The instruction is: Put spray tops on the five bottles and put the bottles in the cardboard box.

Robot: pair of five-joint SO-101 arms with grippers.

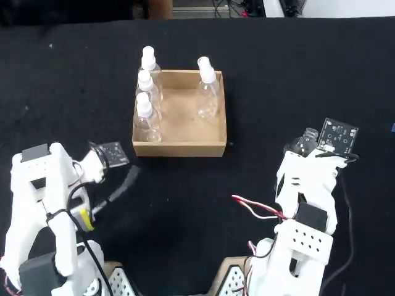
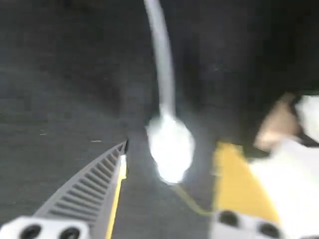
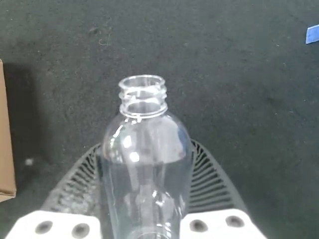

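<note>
While the right end effector [image 3: 147, 149] is clamped on a clear bottle [image 3: 145, 124] with a bare, open neck, held upright over the black worktop [image 1: 278, 74] to the right of the cardboard box [image 1: 179, 148], the left end effector [image 2: 172, 148] has its fingers spread wide on either side of a white spray top [image 2: 169, 139]. A gap shows on each side, and the top's tube points away. Four capped bottles [image 1: 207, 92] stand in the box: three along its left wall and one at the far right corner.
</note>
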